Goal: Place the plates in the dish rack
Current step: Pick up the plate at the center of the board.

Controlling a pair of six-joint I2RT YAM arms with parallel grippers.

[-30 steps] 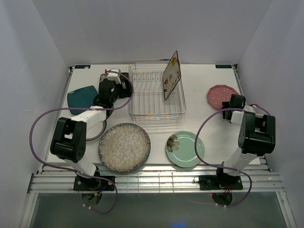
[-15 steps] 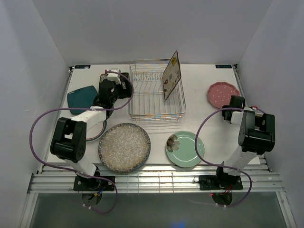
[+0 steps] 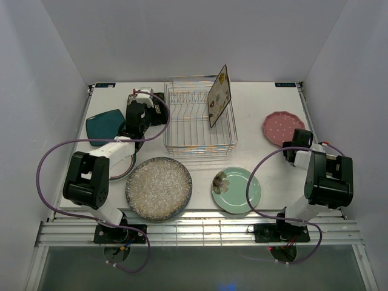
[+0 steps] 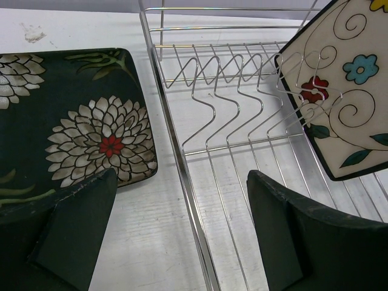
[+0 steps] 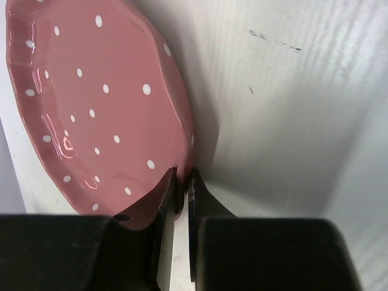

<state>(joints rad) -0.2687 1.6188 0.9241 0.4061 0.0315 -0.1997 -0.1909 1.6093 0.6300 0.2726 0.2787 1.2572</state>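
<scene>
My right gripper [image 5: 181,183] is shut on the near rim of the pink dotted plate [image 5: 91,109], at the table's right [image 3: 282,127]. My left gripper [image 4: 182,224] is open and straddles the left rim of the silver wire dish rack [image 4: 182,157], with the black floral square plate [image 4: 79,127] just to its left. A cream floral square plate [image 3: 219,96] stands upright in the dish rack [image 3: 200,121]. The large grey speckled plate [image 3: 159,188] and the mint green floral plate [image 3: 236,190] lie near the front.
A teal plate [image 3: 104,125] lies at the far left. A white teal-rimmed plate [image 3: 124,165] shows partly under the left arm. The side walls stand close to both arms, and purple cables loop beside each arm.
My right gripper has shut on the pink plate's rim and the right arm has drawn back toward the near edge. The left arm has not moved.
</scene>
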